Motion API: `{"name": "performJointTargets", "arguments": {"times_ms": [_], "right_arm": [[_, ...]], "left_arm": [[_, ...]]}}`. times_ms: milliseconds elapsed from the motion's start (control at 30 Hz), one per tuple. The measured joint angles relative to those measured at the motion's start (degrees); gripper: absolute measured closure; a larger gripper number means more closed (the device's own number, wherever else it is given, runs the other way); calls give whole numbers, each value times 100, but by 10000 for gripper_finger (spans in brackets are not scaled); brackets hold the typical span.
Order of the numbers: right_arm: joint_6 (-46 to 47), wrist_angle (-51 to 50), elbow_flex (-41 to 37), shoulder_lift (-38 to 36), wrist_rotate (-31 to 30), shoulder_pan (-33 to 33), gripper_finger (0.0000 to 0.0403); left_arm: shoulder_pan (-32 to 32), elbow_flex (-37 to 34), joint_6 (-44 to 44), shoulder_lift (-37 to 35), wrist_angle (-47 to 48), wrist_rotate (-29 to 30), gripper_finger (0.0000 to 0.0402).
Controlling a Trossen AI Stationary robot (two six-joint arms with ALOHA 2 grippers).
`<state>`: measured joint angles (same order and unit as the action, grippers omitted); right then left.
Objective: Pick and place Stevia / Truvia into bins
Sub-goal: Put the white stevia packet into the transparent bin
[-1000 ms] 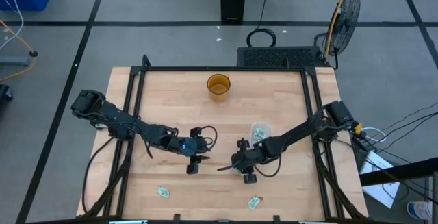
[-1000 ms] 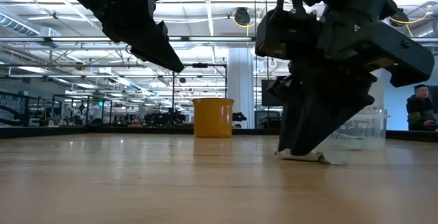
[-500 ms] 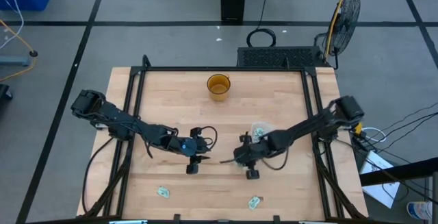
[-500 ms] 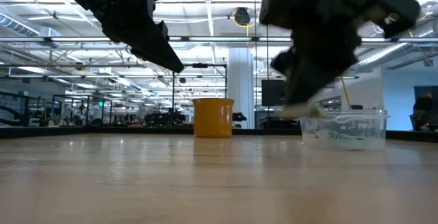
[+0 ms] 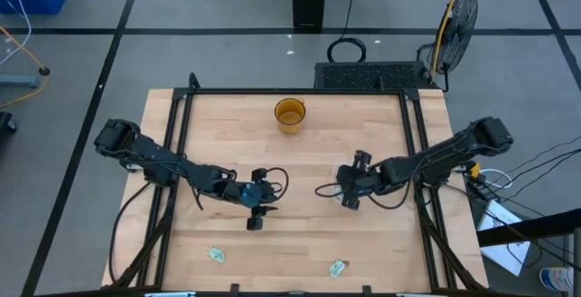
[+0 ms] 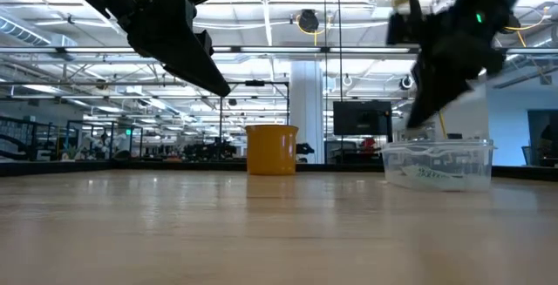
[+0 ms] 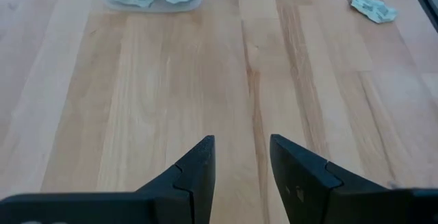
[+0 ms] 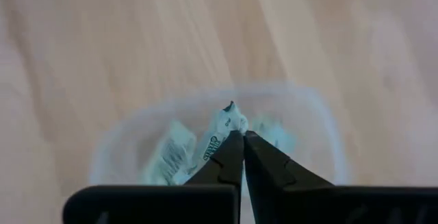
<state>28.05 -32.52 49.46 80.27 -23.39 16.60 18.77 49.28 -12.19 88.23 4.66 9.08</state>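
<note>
Now right gripper (image 8: 236, 142) jaws pinch a sachet (image 8: 222, 128) above the bin (image 8: 123, 142).

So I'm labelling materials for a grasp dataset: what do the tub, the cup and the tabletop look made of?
Tub: clear, glossy plastic, apparently; sachets show through its wall.
Cup: amber, probably translucent plastic.
Tabletop: light wood planks with visible grain and seams, smooth finish.

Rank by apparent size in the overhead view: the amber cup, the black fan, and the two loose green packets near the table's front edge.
1. Black fan, though it stands off the table.
2. Amber cup.
3. The packets, which look alike.
</note>
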Motion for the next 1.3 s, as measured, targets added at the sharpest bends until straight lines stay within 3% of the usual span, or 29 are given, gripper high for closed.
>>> {"name": "performJointTargets", "arguments": {"times_ms": [300,500,600,833,1067,1167,1300], "right_arm": [[-38,559,-786,-6,419,-358,395],[-457,986,-788,0,569,-426,352],[-515,1109,-647,2,605,-424,328],[-993,1663,-84,-146,718,-320,314],[-1845,3004,-78,-204,721,-223,316],[-2087,3171,-78,-208,711,-227,316],[-2278,3280,-80,-201,711,-271,316]], "left_arm": [[2,0,67,0,-4,2,256],[2,0,155,0,56,-8,256],[5,0,26,-6,331,-491,256],[401,0,-1633,-33,1482,-1469,257],[1469,-2,-3348,-33,2353,-1862,257],[1966,-2,-3681,-33,2432,-1861,257],[2484,-2,-3952,-33,2463,-1378,257]]}}
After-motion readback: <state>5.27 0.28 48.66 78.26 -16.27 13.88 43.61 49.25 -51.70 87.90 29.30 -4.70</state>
